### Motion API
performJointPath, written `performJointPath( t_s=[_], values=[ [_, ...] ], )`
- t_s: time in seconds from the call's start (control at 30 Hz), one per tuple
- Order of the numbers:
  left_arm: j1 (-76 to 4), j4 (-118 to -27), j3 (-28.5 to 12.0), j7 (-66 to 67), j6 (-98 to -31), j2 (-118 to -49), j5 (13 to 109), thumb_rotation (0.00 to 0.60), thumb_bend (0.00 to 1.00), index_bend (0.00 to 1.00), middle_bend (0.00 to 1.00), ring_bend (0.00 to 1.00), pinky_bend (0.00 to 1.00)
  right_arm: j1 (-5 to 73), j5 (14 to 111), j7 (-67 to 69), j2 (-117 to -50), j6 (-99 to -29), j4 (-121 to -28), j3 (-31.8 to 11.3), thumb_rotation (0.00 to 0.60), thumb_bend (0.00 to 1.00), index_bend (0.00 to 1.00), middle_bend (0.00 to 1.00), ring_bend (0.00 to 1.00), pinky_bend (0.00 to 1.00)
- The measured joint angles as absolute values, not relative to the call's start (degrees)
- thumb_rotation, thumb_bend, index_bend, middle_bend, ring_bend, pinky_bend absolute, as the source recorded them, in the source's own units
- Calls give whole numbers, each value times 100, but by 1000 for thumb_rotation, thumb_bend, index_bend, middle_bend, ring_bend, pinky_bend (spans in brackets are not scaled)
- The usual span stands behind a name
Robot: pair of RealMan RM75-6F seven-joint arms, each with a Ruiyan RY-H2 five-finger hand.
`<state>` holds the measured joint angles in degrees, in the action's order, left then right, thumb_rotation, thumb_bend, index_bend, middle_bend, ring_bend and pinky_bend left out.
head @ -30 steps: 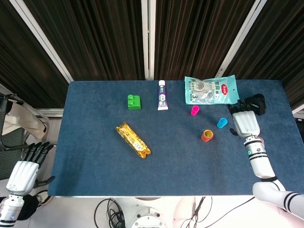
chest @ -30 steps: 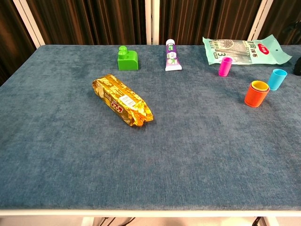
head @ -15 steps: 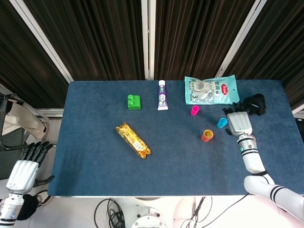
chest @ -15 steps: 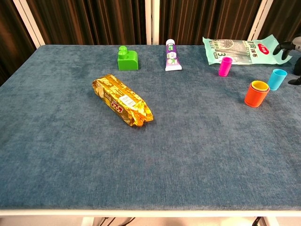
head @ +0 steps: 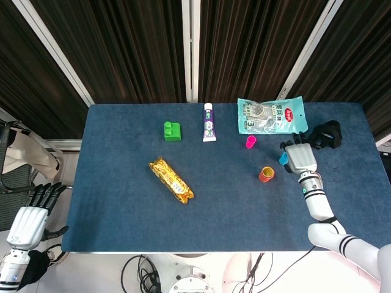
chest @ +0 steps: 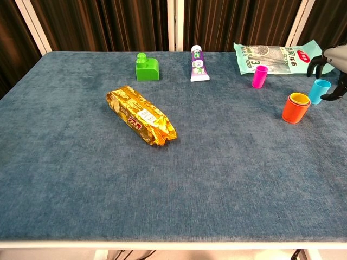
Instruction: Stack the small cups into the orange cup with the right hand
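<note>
Now | right hand point(head: 297, 158) moved left, fingers spread around blue cup point(chest: 320, 91) | ungripped

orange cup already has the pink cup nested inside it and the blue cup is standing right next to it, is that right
Not quite. The cup nested in the orange cup is yellow, not pink. The pink cup stands on its own farther back, near the teal packet. The chest view shows this. The rest holds: the blue cup stands right next to the orange one.
</note>
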<state>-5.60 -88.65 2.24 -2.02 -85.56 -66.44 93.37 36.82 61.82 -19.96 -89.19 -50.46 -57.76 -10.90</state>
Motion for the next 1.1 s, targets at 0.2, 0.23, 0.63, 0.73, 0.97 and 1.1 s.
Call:
performJointPath(
  t_s=[0.2,0.23,0.63,0.73,0.97,1.1],
  values=[
    [-534,-8850,237,-217,-8559,-6641,9303,600,0,107,47,0,0,3693,6154,-2032,-9029,-5039,-5617,-1088,600,215,354,375,109,0],
    [-525,-8841,237,-231,-8561,-6642,9289,600,0,107,47,0,0,3696,6145,-2045,-9051,-5034,-5581,-1088,600,217,357,376,110,0],
    [-554,-8853,221,-222,-8539,-6634,9307,600,0,107,47,0,0,3708,6069,-2126,-9171,-5011,-5430,-1119,600,239,422,431,139,0],
    [-560,-8872,221,-208,-8525,-6623,9301,600,0,107,47,0,0,3704,6063,-2142,-9184,-5034,-5409,-1130,600,245,443,446,148,0],
    [-564,-8870,221,-208,-8508,-6627,9289,600,0,107,47,0,0,3670,6097,-2063,-9102,-5130,-5535,-1171,600,250,463,465,162,0],
    [-569,-8827,221,-229,-8474,-6655,9260,600,0,107,47,0,0,3609,6203,-1918,-8870,-5331,-5913,-1224,600,251,479,471,163,0]
  ],
)
